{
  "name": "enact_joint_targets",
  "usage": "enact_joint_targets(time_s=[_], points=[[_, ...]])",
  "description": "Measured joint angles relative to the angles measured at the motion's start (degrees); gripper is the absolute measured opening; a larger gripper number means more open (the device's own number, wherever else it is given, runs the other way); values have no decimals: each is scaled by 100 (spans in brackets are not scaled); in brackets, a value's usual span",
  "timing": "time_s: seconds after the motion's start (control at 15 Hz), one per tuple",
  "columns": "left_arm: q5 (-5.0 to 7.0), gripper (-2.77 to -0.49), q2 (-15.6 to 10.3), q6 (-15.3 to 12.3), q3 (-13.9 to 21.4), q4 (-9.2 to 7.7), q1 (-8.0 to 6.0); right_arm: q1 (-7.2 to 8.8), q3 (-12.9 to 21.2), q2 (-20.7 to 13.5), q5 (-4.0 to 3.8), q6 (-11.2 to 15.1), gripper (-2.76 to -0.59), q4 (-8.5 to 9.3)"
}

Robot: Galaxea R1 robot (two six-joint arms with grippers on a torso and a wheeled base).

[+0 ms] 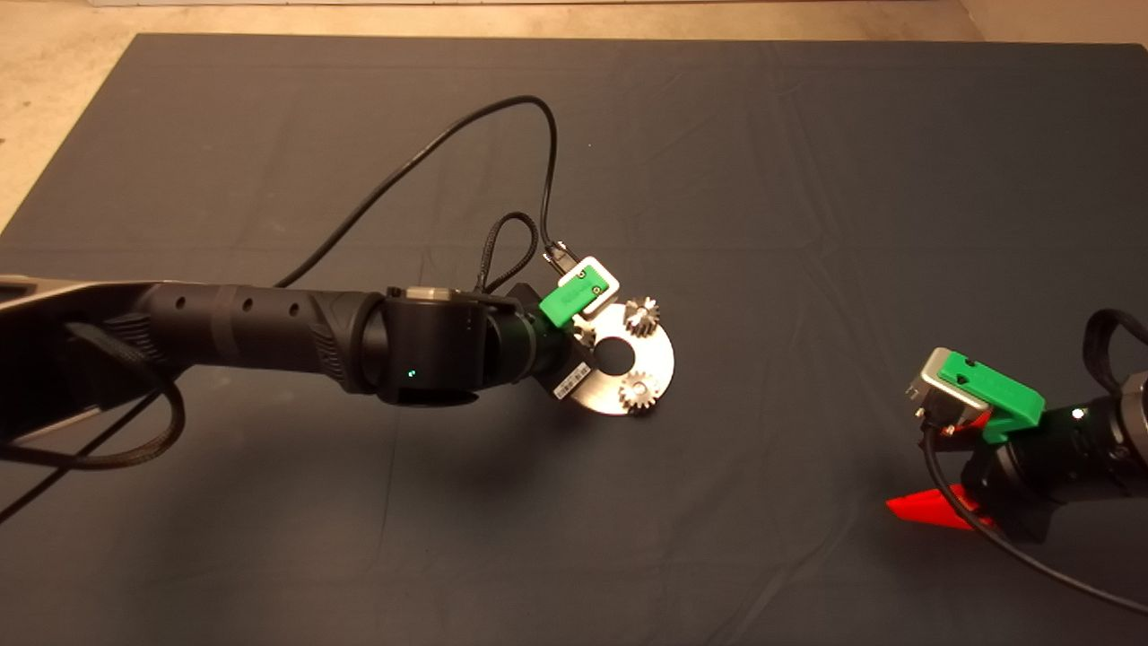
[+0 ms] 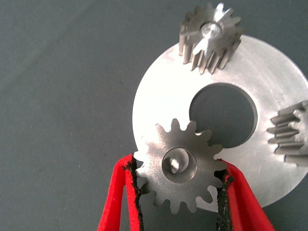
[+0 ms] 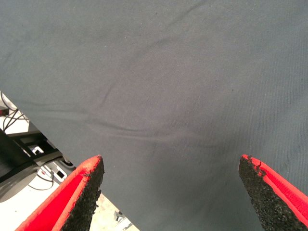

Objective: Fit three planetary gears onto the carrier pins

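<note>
Steel disc (image 2: 269,82) carries two planetary gears; my left fingers (image 2: 122,202) pinch one gear (image 2: 179,166); right fingers (image 3: 82,192) spread.

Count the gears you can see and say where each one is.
3: two gears sit on pins of the disc; the third gear is gripped by the left hand over the disc's edge.
</note>
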Motion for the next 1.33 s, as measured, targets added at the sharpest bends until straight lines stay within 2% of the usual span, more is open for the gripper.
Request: enact_joint_targets(time_s=[0.33,0.6,1.13,1.33], points=[[-5,-266,-30,0,-1,0,-2,0,0,0,0,1,-129,0],[-105,-266,-30,0,-1,0,-2,0,0,0,2,-1,-129,0],[-107,-266,-54,1,-72,-2,-2,1,0,0,2,1,-129,0],[-155,-266,-102,4,-72,-22,-2,2,0,0,2,-1,-129,0]])
